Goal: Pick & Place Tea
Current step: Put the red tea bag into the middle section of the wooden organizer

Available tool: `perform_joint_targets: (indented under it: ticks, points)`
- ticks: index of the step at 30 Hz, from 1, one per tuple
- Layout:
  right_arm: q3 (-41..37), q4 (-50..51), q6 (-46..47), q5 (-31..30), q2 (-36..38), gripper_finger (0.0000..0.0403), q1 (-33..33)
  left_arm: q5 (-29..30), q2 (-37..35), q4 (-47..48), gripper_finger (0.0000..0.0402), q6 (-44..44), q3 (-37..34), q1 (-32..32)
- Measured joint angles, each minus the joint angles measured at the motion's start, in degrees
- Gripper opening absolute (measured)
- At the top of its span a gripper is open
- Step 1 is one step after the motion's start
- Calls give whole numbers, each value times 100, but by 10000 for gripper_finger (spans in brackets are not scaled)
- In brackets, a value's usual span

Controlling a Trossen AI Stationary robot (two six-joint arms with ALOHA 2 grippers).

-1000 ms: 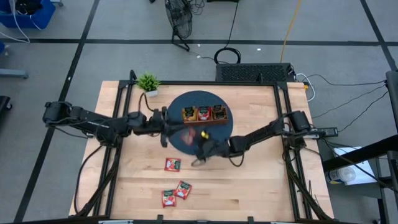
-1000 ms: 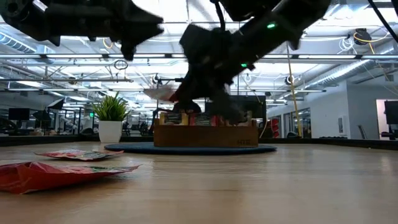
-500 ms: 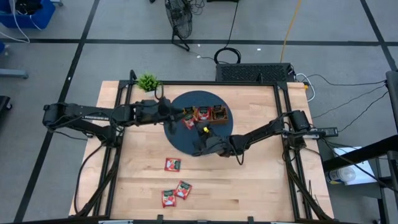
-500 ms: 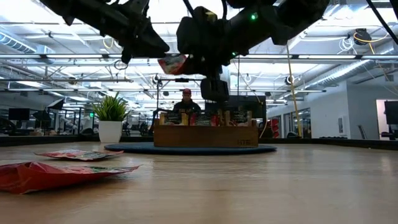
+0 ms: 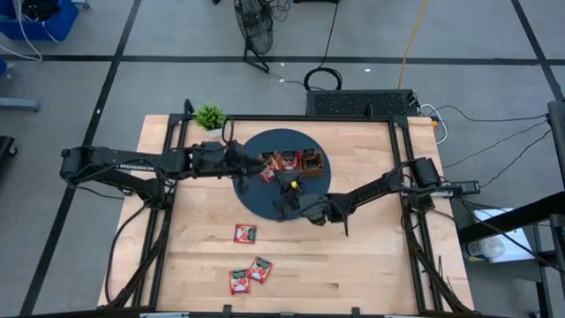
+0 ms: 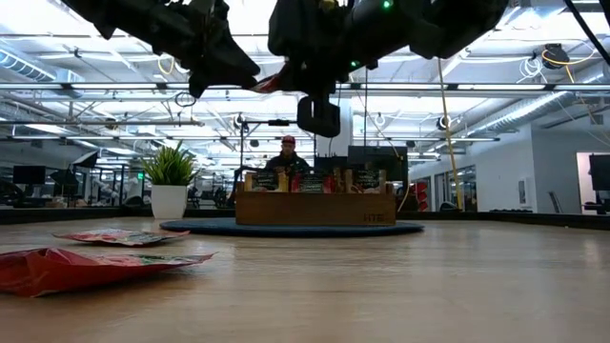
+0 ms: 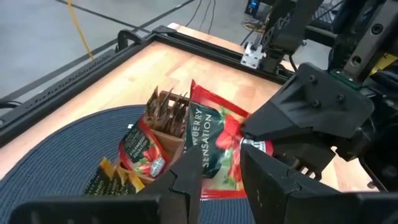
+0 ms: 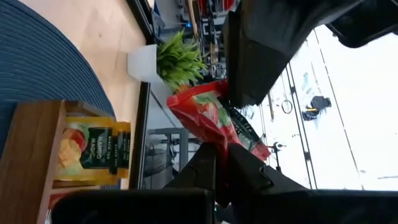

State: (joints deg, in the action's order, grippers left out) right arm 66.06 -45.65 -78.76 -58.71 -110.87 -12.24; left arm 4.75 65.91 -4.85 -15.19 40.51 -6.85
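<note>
I have both arms meeting above the round blue mat [image 5: 256, 190], just by the wooden tray [image 5: 290, 162]. My right gripper [image 8: 219, 163] is pinched tight on a red strawberry sachet [image 7: 214, 140], which hangs in the air over the mat (clear of the desk [image 5: 371, 256] in the low view). My left gripper [image 7: 217, 171] sits right at that sachet with its fingers [image 7: 186, 180] narrowly parted on either side; I cannot tell if they touch it. Three more red sachets [image 5: 244, 233] lie flat on the desk, well apart from the tray.
</note>
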Motion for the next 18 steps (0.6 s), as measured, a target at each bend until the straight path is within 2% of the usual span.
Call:
perform_joint_targets:
  ticks: [6, 13, 18]
  points:
    - [-52, -201, -113, -288, 0, 10, -166, 26, -127, 53, 113, 283, 0, -4]
    - [-226, -1164, -670, -248, 0, 10, -248, 24, -136, 25, 113, 271, 0, -4]
    - [-291, -1281, -674, 30, 0, 10, -252, 15, -136, -26, 113, 102, 0, -4]
